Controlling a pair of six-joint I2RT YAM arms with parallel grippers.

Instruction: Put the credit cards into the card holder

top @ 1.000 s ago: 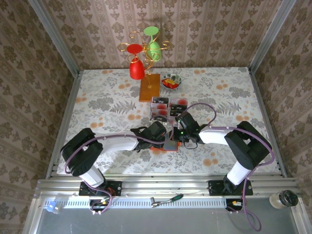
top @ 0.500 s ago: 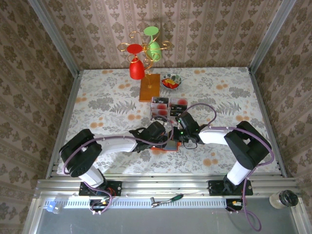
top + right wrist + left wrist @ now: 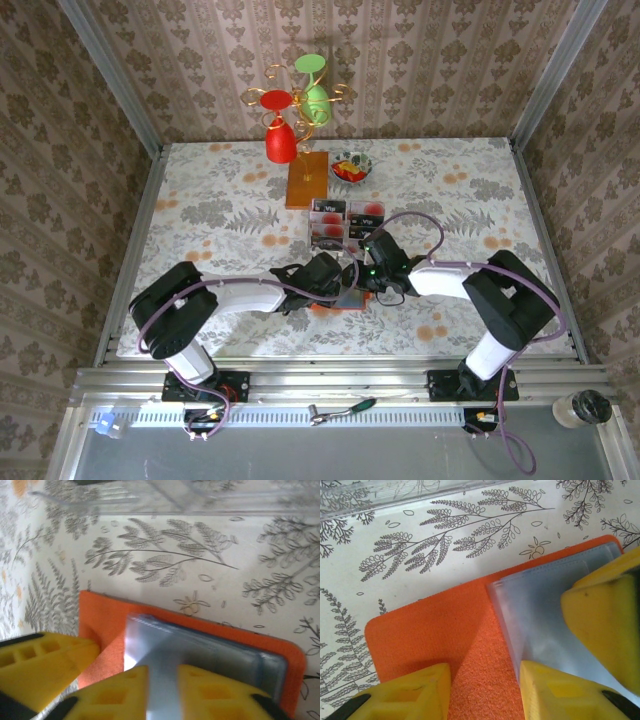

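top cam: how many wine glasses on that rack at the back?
2. A red glass hangs upside down on the left of the gold rack; a green glass hangs higher, on its right. The rack's arms may hide more.

The table (image 3: 220, 220), covered with a floral cloth, carries the orange card holder (image 3: 326, 308) directly under the left gripper (image 3: 342, 289) and the right gripper (image 3: 361, 284), a clear plastic tray (image 3: 345, 222) just beyond them, and farther beyond a wooden stand base (image 3: 307, 181) and a small bowl (image 3: 350, 166).

Orange card holder (image 3: 102, 625) flat on floral desk (image 3: 165, 555), clear sleeve (image 3: 200, 647) lying on top. Right gripper (image 3: 162, 675) fingers (image 3: 217, 692) slightly apart at near edge, sleeve showing in gap. Clear tray (image 3: 150, 497) edge along far side.
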